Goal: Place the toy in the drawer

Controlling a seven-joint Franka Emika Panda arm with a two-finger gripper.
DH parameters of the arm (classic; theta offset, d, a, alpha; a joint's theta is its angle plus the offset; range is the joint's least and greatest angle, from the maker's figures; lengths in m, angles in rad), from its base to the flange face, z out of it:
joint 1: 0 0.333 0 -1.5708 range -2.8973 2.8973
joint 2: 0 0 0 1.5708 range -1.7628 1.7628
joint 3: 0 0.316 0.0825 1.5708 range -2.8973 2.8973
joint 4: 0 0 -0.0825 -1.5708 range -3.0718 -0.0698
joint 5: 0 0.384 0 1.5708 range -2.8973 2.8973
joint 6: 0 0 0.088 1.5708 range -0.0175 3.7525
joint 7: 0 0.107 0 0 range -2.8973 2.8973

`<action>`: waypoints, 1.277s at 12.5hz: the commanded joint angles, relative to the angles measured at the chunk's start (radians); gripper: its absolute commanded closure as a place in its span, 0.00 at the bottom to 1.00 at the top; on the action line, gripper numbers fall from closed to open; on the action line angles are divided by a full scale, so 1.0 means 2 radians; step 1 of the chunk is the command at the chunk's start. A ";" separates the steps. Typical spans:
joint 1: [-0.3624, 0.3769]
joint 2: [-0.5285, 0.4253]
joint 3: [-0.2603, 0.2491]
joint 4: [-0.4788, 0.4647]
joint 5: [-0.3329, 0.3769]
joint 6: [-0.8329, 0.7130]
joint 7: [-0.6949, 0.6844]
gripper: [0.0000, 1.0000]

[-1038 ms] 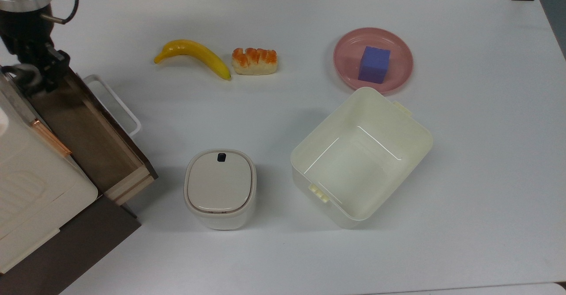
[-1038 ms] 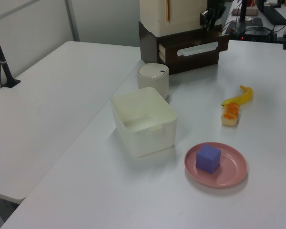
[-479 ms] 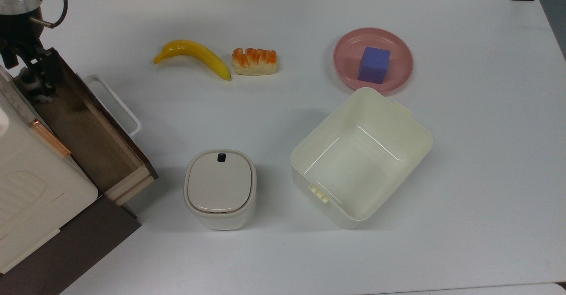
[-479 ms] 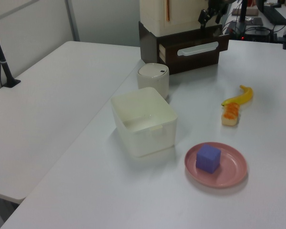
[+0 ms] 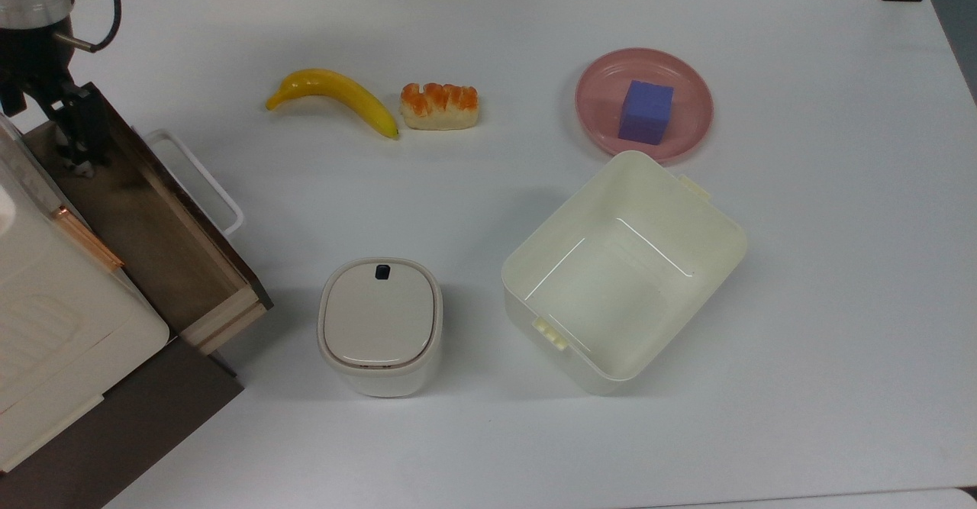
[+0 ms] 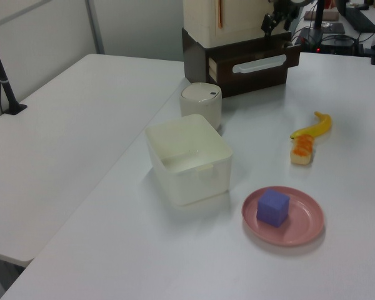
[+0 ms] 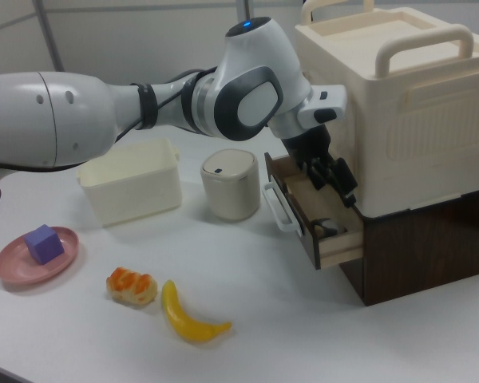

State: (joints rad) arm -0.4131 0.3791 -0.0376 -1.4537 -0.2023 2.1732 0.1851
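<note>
Right view: toy [image 7: 328, 230] lies in the drawer [image 7: 333, 236]; the tool [image 7: 341, 185], fingers apart, should be raised straight clear.

A white table [image 5: 801, 280] carries a banana [image 5: 336, 97] beside a bread piece [image 5: 440, 105], a pink plate [image 5: 687, 82], an open cream tub [image 5: 710, 265], a lidded bin [image 5: 379, 326] and a brown cabinet [image 7: 431, 239].

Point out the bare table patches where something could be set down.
White table: wide bare stretch at the top view's right of the cream plastic tub and pink plate; also below the lidded beige bin. Crowded near the open wooden drawer under the gripper.
</note>
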 commanded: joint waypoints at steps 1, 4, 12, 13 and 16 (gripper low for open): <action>0.009 -0.018 0.002 -0.032 -0.021 -0.007 0.007 0.00; 0.022 -0.037 0.005 -0.037 -0.024 -0.052 0.006 0.00; 0.013 -0.065 0.000 -0.075 -0.066 -0.108 0.007 0.00; 0.013 -0.066 0.000 -0.075 -0.067 -0.109 0.006 0.00; 0.022 -0.079 0.012 -0.075 -0.066 -0.151 -0.013 0.00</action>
State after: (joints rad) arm -0.3888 0.2812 -0.0291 -1.5634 -0.3166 1.9443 0.1843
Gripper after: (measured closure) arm 0.000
